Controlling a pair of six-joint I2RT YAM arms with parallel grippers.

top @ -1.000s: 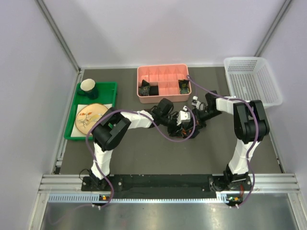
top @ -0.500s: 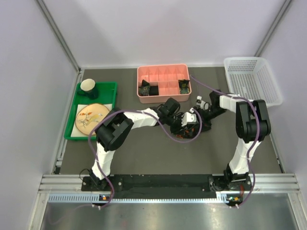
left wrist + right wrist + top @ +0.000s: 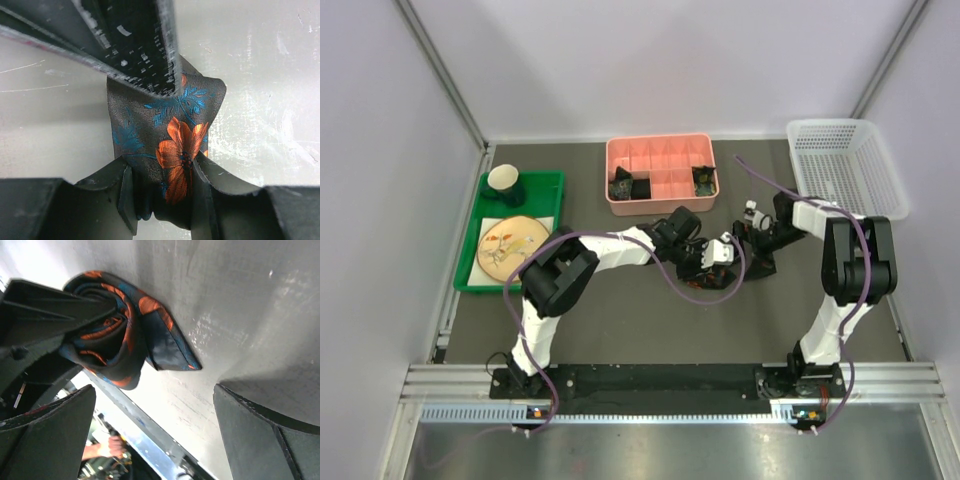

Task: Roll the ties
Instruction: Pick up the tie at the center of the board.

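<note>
A rolled black tie with an orange flower and blue leaves sits between the pads of my left gripper, which is shut on it just above the grey table. The right wrist view shows the same roll with its loose tail end lying on the table. My right gripper stands open beside the roll with nothing between its fingers; one of those fingers is just beyond the roll. From above, the left gripper and right gripper meet mid-table. Three more rolled ties sit in the pink box.
The pink divided box stands at the back centre, a white mesh basket at the back right. A green tray on the left holds a cup and a plate. Purple cables loop around both arms.
My right gripper has opened, let go of the roll and drawn back to the right. My left gripper has closed on the roll and shifted slightly right.
</note>
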